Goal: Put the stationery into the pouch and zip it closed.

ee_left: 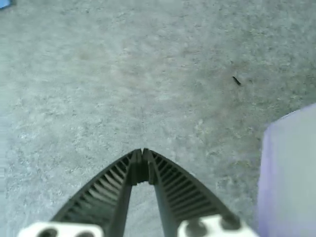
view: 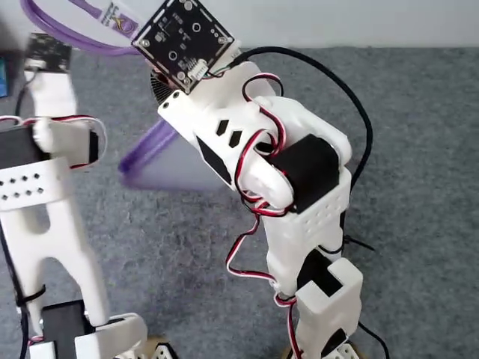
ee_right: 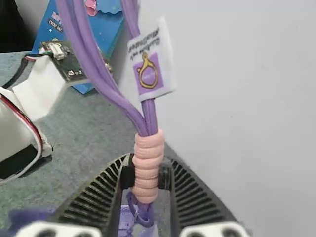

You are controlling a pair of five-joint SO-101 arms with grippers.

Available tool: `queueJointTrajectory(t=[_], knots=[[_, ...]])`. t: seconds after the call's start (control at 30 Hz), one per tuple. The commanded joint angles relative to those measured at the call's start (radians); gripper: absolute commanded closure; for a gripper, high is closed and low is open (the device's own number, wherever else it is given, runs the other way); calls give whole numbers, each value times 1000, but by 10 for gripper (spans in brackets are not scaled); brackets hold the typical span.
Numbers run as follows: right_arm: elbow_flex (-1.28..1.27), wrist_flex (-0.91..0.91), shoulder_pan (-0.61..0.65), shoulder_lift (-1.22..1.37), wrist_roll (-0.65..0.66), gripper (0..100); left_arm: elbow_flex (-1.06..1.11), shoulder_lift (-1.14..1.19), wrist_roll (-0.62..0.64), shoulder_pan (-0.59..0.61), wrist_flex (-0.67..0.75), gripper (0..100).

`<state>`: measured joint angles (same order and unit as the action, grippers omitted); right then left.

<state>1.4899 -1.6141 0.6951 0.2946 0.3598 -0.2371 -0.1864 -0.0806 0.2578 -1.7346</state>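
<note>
I see white printed shells (view: 299, 127), black servo blocks (view: 314, 168), red-white-black wires (view: 238, 173), a black cable (view: 368, 131), and black ribbed end effector fingers (ee_left: 106, 185).

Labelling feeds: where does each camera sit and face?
High view: overhead, looking down at the table; left arm and right arm show.
Left wrist view: on left arm, facing the table; shut left gripper shows.
Right wrist view: on right arm, facing the wall; right gripper clamps the pouch strap.
High and left wrist views share the pouch.
</note>
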Motion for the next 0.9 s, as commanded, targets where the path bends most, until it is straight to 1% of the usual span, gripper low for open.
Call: queueJointTrajectory(t=[0.0,0.2,0.33,0.43,0.53,0.63,0.87], knots=[[38,28,-22,-54,31,991,-25,-32,9,-23,-18,986],[44,35,-84,-56,29,991,-73,-34,11,15,-21,986],[44,28,-94,-56,26,991,-70,-49,11,9,-21,986],[38,-5,-90,-48,25,991,-70,-98,48,-21,-21,986],[37,-53,-79,-35,-37,991,-59,-123,60,-63,-21,986],[41,-88,-73,-8,-91,991,1,-124,60,-98,-20,986],[38,-51,-76,19,-126,991,87,-132,60,-100,-20,986]])
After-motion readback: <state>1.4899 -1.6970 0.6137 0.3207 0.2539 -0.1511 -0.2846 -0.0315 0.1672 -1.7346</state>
